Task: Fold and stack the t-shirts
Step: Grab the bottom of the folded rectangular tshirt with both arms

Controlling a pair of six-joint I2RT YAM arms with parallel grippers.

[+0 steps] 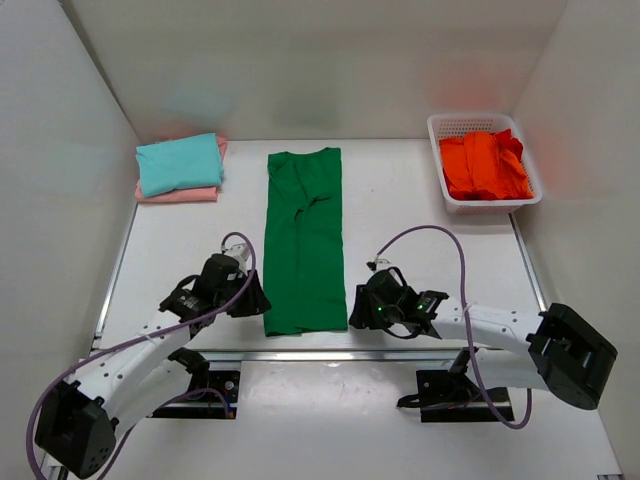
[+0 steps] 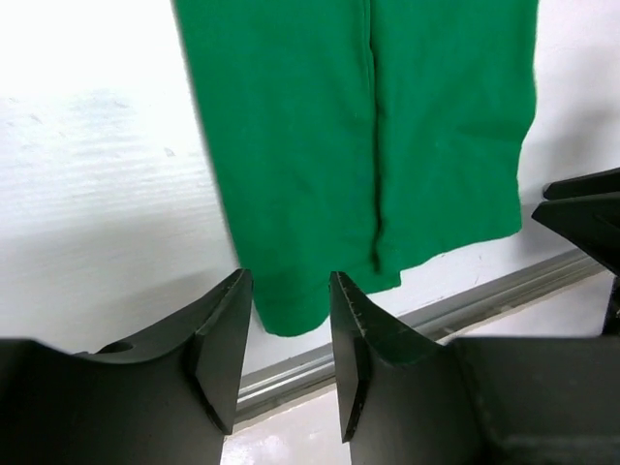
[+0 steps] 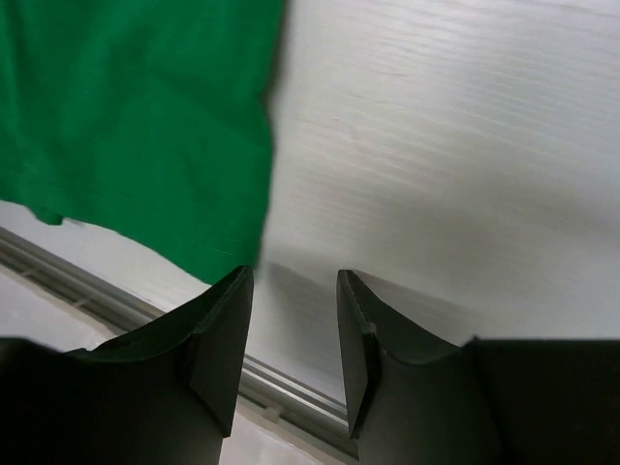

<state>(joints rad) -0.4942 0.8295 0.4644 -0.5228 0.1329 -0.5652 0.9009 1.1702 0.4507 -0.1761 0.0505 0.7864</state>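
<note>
The right gripper (image 3: 293, 291) fills the bottom of the view, its two dark fingers (image 3: 218, 339) standing apart with only bare white table (image 3: 455, 145) showing in the gap between them. The dark green t-shirt (image 3: 136, 116) lies flat at the upper left, its lower corner just beside the left finger's tip. A metal rail (image 3: 291, 392) runs diagonally along the table's edge below.

White table (image 1: 400, 200) carries green t-shirt (image 1: 305, 240), pink t-shirt (image 1: 180, 195), white basket (image 1: 470, 118).
</note>
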